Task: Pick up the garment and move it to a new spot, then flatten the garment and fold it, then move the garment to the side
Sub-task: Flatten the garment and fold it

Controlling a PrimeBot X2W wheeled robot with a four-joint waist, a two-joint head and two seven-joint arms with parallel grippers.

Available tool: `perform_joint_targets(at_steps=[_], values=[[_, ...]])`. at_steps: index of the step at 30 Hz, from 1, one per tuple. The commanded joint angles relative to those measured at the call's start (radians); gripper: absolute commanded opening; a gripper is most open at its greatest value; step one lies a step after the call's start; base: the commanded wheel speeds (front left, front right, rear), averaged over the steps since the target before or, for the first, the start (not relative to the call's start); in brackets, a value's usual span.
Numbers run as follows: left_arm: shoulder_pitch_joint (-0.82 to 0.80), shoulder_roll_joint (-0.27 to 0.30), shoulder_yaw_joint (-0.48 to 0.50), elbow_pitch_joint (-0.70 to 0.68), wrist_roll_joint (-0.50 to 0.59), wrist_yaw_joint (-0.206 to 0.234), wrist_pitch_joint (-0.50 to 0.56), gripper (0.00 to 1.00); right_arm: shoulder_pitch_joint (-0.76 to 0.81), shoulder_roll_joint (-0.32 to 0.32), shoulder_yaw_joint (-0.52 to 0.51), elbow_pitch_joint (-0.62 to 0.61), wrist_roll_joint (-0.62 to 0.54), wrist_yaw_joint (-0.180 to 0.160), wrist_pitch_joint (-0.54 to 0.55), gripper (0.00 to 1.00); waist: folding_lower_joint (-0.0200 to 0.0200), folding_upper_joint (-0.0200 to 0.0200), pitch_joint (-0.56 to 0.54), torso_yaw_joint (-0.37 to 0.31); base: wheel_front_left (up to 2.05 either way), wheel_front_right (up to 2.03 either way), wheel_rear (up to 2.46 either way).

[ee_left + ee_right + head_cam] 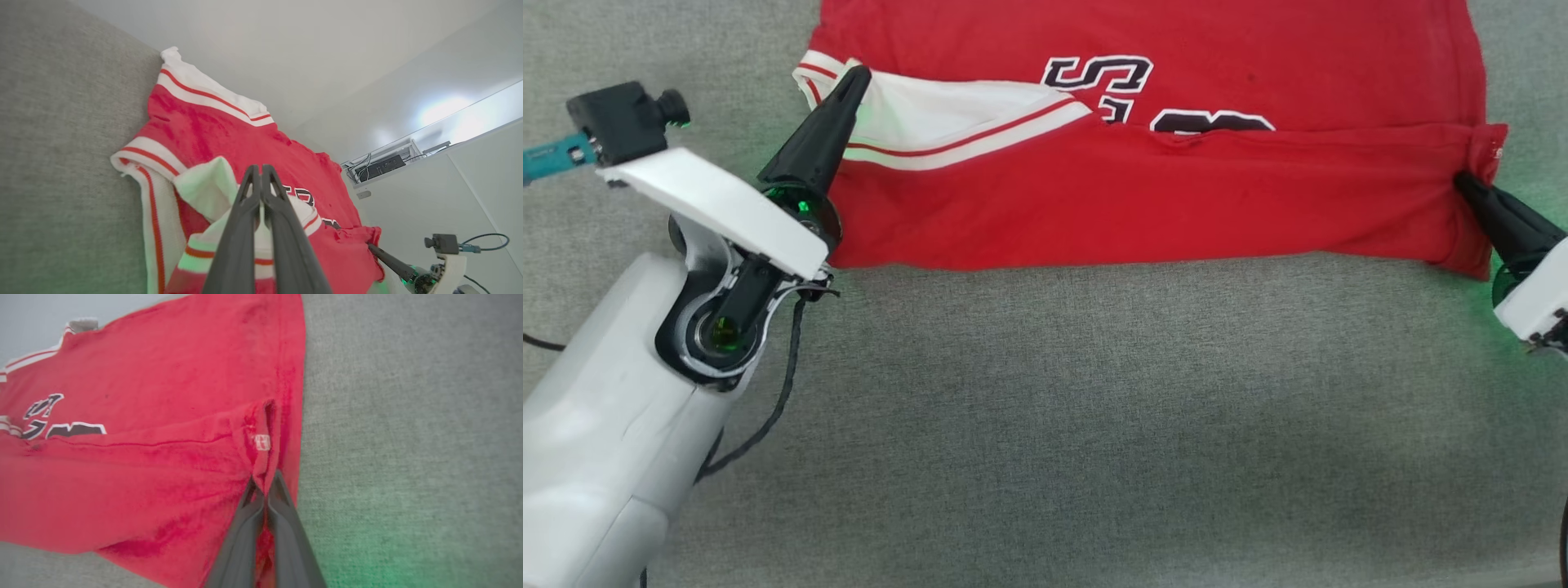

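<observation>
The left fingers point(825, 139) point(241, 228) are pressed together on the white sleeve end, a sliver of pale cloth caught between them. The right fingers point(1499, 216) point(245, 539) are likewise pinched tight on a bunched red fold at the opposite side edge. Between the two grips lies the garment point(1143, 196) point(212, 134) point(143, 477), stretched sideways across the far part of the surface point(1094, 408) point(61, 143) point(408, 416). Its near portion is folded up over itself, so the fold's edge cuts across the black lettering point(1098, 75) outlined in white. The near edge runs nearly straight from one grip to the other. On the near side of that edge there is a wide stretch of bare surface, with narrower bare strips beyond either end of the cloth. The shirt is soft, slightly fuzzy knit, red with white bands carrying thin red stripes. The surface is a grey, coarse woven covering, tinted green near each wrist light. The right wrist view gives a small white tag point(262, 442) sewn by the pinched seam, too blurred to read. The left wrist view gives the far sleeve's banded end, the pale wall point(286, 49) behind, a shelf point(382, 165) with a dark box and wires, and the other arm's fingers at the garment's far corner. In the head view a black braided cable point(784, 384) hangs beside the left forearm.
</observation>
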Motion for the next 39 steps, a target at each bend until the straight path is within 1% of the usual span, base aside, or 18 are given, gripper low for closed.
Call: perform_joint_targets(at_steps=[1,4,5,6,7,8,9,10,12,13,17,19,21,23,26,29,34,39], values=[[-0.015,0.01,-0.017,0.025,0.034,-0.004,-0.003,0.0,-0.013,0.002,0.011,0.013,-0.004,0.0,-0.011,0.0,0.0,-0.0001,0.007,0.0,0.0,0.0,0.0],[-0.032,0.017,-0.051,0.05,0.046,-0.002,-0.004,0.0,-0.023,-0.004,0.047,0.037,-0.026,0.0,-0.03,0.02,0.0,-0.0001,0.013,-0.001,0.0,0.0,0.0],[-0.04,0.026,-0.062,0.057,0.06,-0.002,-0.006,0.0,-0.027,-0.004,0.057,0.044,-0.03,0.0,-0.039,0.18,0.0,-0.0001,0.012,-0.001,0.0,0.0,0.0],[-0.044,0.031,-0.072,0.059,0.067,-0.002,-0.008,0.0,-0.03,-0.003,0.066,0.05,-0.033,0.0,-0.046,0.4,0.0,-0.0001,0.007,0.0,0.0,0.0,0.0],[-0.05,0.037,-0.08,0.059,0.076,-0.001,-0.012,0.08,-0.03,-0.004,0.073,0.052,-0.037,0.0,-0.058,0.86,0.0,-0.0001,0.002,0.001,0.0,0.0,0.0],[-0.058,0.045,-0.09,0.06,0.089,-0.001,-0.016,0.33,-0.031,-0.007,0.081,0.055,-0.042,0.0,-0.068,1.0,0.0,-0.0001,-0.007,0.003,0.0,0.0,0.0],[-0.068,0.052,-0.105,0.054,0.102,-0.001,-0.018,0.73,-0.03,-0.011,0.088,0.058,-0.047,0.0,-0.08,1.0,0.0,-0.0001,-0.018,0.005,0.0,0.0,0.0],[-0.078,0.059,-0.118,0.043,0.112,-0.002,-0.021,1.0,-0.027,-0.015,0.09,0.061,-0.051,0.0,-0.095,1.0,0.0,-0.0001,-0.029,0.008,0.0,0.0,0.0],[-0.096,0.088,-0.149,0.024,0.156,-0.002,-0.019,1.0,-0.019,-0.02,0.092,0.067,-0.06,0.0,-0.117,1.0,0.0,-0.0001,-0.056,0.014,0.0,0.0,0.0],[-0.096,0.088,-0.149,0.024,0.156,-0.002,-0.019,1.0,-0.019,-0.02,0.092,0.067,-0.06,0.0,-0.117,1.0,0.0,-0.0001,-0.056,0.014,0.0,0.0,0.0],[-0.124,0.153,-0.213,-0.013,0.222,-0.002,0.031,1.0,-0.004,-0.028,0.102,0.061,-0.066,0.0,-0.138,1.0,0.0,-0.0001,-0.108,0.025,0.0,0.0,0.0],[-0.14,0.18,-0.246,-0.04,0.242,-0.002,0.092,1.0,0.009,-0.033,0.1,0.055,-0.065,0.0,-0.139,1.0,0.0,-0.0001,-0.126,0.032,0.0,0.0,0.0],[-0.147,0.21,-0.278,-0.068,0.243,0.011,0.184,1.0,0.016,-0.036,0.097,0.045,-0.063,0.0,-0.138,1.0,0.0,-0.0001,-0.138,0.038,0.0,0.0,0.0],[-0.158,0.248,-0.324,-0.111,0.26,0.027,0.296,1.0,0.022,-0.038,0.093,0.037,-0.064,0.0,-0.137,1.0,0.0,-0.0001,-0.146,0.04,0.0,0.0,0.0],[-0.162,0.276,-0.361,-0.168,0.234,0.061,0.427,1.0,0.029,-0.039,0.093,0.026,-0.073,0.0,-0.134,1.0,0.0,-0.0001,-0.149,0.039,0.0,0.0,0.0],[-0.176,0.308,-0.389,-0.187,0.256,0.091,0.502,1.0,0.037,-0.033,0.098,0.005,-0.093,0.0,-0.139,1.0,0.0,-0.0001,-0.143,0.027,0.0,0.0,0.0],[-0.17,0.304,-0.402,-0.127,0.226,0.12,0.562,1.0,0.03,-0.012,0.108,-0.03,-0.103,0.0,-0.129,1.0,0.0,-0.0001,-0.117,-0.01,0.0,0.0,0.0],[-0.151,0.275,-0.412,-0.013,0.183,0.111,0.6,1.0,0.023,0.006,0.104,-0.031,-0.1,0.0,-0.138,1.0,0.0,-0.0001,-0.096,-0.043,0.0,0.0,0.0]])
